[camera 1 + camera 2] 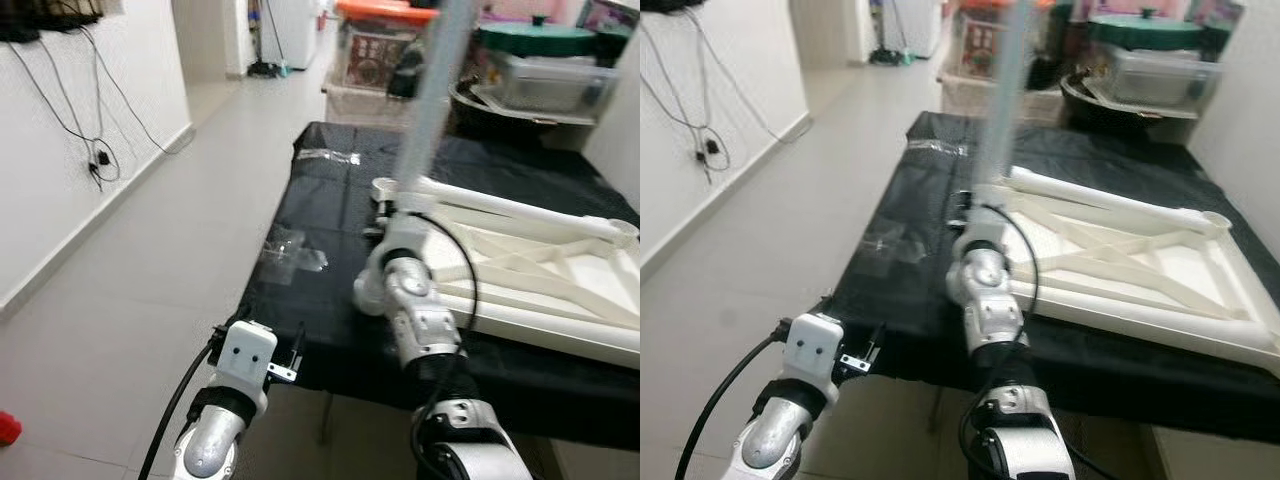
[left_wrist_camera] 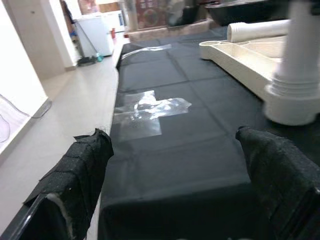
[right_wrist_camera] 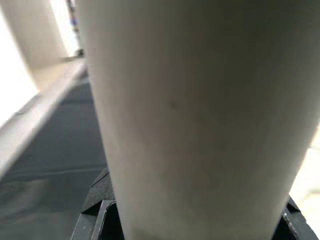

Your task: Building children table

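Assembly is at the step of fitting a leg into the table top. The white table top [image 1: 1120, 265] lies upside down on the black cloth [image 1: 910, 270], its ribbed underside facing up, and one loose leg [image 1: 1100, 203] lies along its far edge. The right gripper [image 1: 385, 215] holds a white leg [image 1: 430, 95] upright at the near left corner of the top; in the right wrist view this leg [image 3: 200, 115] stands between the black fingers, so the gripper is closed around it. In the left wrist view the lower end of the leg [image 2: 295, 75] sits in a round socket [image 2: 291, 107] at the corner of the top, and it looks upright, perhaps a little blurred.

The left gripper [image 2: 175, 185] hovers over the near edge of the cloth with its fingers [image 2: 80, 175] spread wide and nothing between them. A piece of clear tape [image 2: 145, 112] is stuck on the cloth in front of it.

I judge the next move needs the leg to be pressed or turned down firmly into the socket while it stays vertical; the free left gripper could steady the top, so that it does not slide on the cloth
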`<state>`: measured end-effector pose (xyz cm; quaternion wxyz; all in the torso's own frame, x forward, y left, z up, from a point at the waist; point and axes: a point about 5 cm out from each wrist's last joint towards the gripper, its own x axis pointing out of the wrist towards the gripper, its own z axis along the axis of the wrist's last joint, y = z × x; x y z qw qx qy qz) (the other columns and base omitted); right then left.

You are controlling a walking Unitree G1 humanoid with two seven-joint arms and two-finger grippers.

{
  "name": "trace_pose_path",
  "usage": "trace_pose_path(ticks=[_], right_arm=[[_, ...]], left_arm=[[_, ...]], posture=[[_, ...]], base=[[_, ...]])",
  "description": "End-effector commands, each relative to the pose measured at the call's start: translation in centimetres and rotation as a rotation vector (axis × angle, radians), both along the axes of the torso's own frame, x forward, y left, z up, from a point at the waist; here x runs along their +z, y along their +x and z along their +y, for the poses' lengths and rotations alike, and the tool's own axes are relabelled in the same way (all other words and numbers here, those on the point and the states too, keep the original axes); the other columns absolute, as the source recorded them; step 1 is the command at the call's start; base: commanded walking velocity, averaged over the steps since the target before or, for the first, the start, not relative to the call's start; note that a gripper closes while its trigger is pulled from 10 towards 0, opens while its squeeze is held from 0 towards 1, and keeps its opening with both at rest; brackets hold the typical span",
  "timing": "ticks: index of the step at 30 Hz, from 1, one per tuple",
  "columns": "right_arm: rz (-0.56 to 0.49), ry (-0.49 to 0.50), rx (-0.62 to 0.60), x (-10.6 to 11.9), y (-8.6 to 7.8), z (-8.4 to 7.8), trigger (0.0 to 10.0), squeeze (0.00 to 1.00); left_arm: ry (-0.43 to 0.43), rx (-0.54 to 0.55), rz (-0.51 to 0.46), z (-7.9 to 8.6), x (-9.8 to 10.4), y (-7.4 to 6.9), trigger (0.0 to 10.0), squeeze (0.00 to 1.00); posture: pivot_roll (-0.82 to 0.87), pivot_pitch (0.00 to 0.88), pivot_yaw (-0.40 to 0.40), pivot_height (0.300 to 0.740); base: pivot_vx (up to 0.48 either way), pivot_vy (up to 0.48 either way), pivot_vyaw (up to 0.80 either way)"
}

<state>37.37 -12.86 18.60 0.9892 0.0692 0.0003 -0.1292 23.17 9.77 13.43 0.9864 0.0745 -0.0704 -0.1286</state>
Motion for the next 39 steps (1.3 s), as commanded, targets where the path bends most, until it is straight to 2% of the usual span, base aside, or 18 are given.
trace_pose_path(ticks=[1, 3, 4, 5, 6, 9, 10, 16, 18, 19, 20, 22, 23, 25, 31, 35, 36, 39], right_arm=[[0.056, 0.072, -0.058, -1.7, -0.5, -0.2, 0.0, 0.00], [0.056, 0.072, -0.058, -1.7, -0.5, -0.2, 0.0, 0.00], [0.039, 0.060, -0.011, -1.6, -0.3, 0.6, 10.0, 0.00], [0.039, 0.060, -0.011, -1.6, -0.3, 0.6, 10.0, 0.00], [0.006, 0.048, 0.053, -1.4, 0.0, 1.3, 10.0, 1.00], [-0.046, 0.050, 0.151, -1.0, 0.3, 2.2, 10.0, 1.00], [-0.078, 0.043, 0.184, -0.6, 0.3, 2.4, 10.0, 0.00], [-0.141, 0.062, 0.411, 0.2, 0.6, 3.4, 10.0, 0.00], [-0.137, 0.062, 0.566, 0.4, 0.6, 3.9, 10.0, 0.00], [-0.112, 0.023, 0.774, 0.3, 0.4, 4.1, 10.0, 0.00], [-0.112, 0.023, 0.774, 0.3, 0.4, 4.1, 10.0, 0.00], [-0.036, -0.046, 1.105, -0.2, -0.2, 4.0, 10.0, 0.00], [-0.036, -0.046, 1.105, -0.2, -0.2, 4.0, 10.0, 0.00], [0.008, -0.080, 1.349, -0.4, -1.0, 4.0, 10.0, 0.00], [0.034, -0.116, 1.606, -0.4, -1.7, 5.4, 10.0, 0.00], [0.032, -0.189, 1.624, -0.5, -1.7, 6.1, 10.0, 0.00], [0.018, -0.192, 1.609, -0.3, -1.5, 6.3, 0.0, 0.00], [-0.026, -0.166, 1.511, 0.2, -0.9, 6.5, 0.0, 0.00]], left_arm=[[0.015, -0.006, 0.013, -0.2, -0.5, 0.0, 10.0, 0.00], [0.015, -0.006, 0.013, -0.2, -0.5, 0.0, 10.0, 0.00], [0.017, -0.005, 0.015, -0.2, -0.7, 0.0, 10.0, 0.00], [0.017, -0.005, 0.015, -0.2, -0.7, 0.0, 10.0, 0.00], [0.017, -0.004, 0.017, -0.2, -0.8, -0.1, 10.0, 0.00], [0.018, -0.004, 0.021, -0.2, -1.1, -0.1, 10.0, 0.00], [0.018, -0.004, 0.022, -0.3, -1.1, -0.1, 10.0, 0.00], [0.017, -0.005, 0.024, -0.3, -1.2, 0.0, 10.0, 0.00], [0.017, -0.007, 0.025, -0.3, -1.3, 0.0, 10.0, 0.00], [0.017, -0.008, 0.026, -0.4, -1.3, 0.0, 10.0, 0.00], [0.017, -0.008, 0.026, -0.4, -1.3, 0.0, 10.0, 0.00], [0.016, -0.011, 0.025, -0.4, -1.3, 0.1, 10.0, 0.00], [0.016, -0.011, 0.025, -0.4, -1.3, 0.1, 10.0, 0.00], [0.015, -0.013, 0.025, -0.5, -1.3, 0.1, 10.0, 0.00], [0.011, -0.007, 0.021, -0.4, -1.3, 0.2, 10.0, 0.00], [0.016, -0.010, 0.020, -0.5, -1.3, 0.1, 10.0, 0.00], [0.017, -0.010, 0.020, -0.5, -1.3, 0.1, 10.0, 0.00], [0.018, -0.012, 0.019, -0.5, -1.3, 0.1, 10.0, 0.00]], posture=[[0.05, 0.000, -0.078, 0.740], [0.05, 0.000, -0.078, 0.740], [0.05, 0.000, -0.079, 0.740], [0.05, 0.000, -0.079, 0.740], [0.05, 0.000, -0.081, 0.740], [0.05, 0.000, -0.077, 0.740], [0.05, 0.000, -0.079, 0.740], [0.04, 0.000, -0.077, 0.740], [0.04, 0.000, -0.076, 0.740], [0.04, 0.000, -0.077, 0.740], [0.04, 0.000, -0.077, 0.740], [0.04, 0.000, -0.077, 0.740], [0.04, 0.000, -0.077, 0.740], [0.05, 0.000, -0.084, 0.740], [0.06, 0.000, -0.094, 0.740], [0.06, 0.000, -0.094, 0.740], [0.06, 0.000, -0.094, 0.740], [0.06, 0.000, -0.096, 0.740]], base=[[0.000, 0.000, 0.00], [0.000, 0.000, 0.00], [0.000, 0.000, 0.00], [0.000, 0.000, 0.00], [0.000, 0.000, 0.00], [0.000, 0.000, 0.00], [0.000, 0.000, 0.00], [0.000, 0.000, 0.00], [0.000, 0.000, 0.00], [0.000, 0.000, 0.00], [0.000, 0.000, 0.00], [0.000, 0.000, 0.00], [0.000, 0.000, 0.00], [0.000, 0.000, 0.00], [0.000, 0.000, 0.00], [0.000, 0.000, 0.00], [0.000, 0.000, 0.00], [0.000, 0.000, 0.00]])
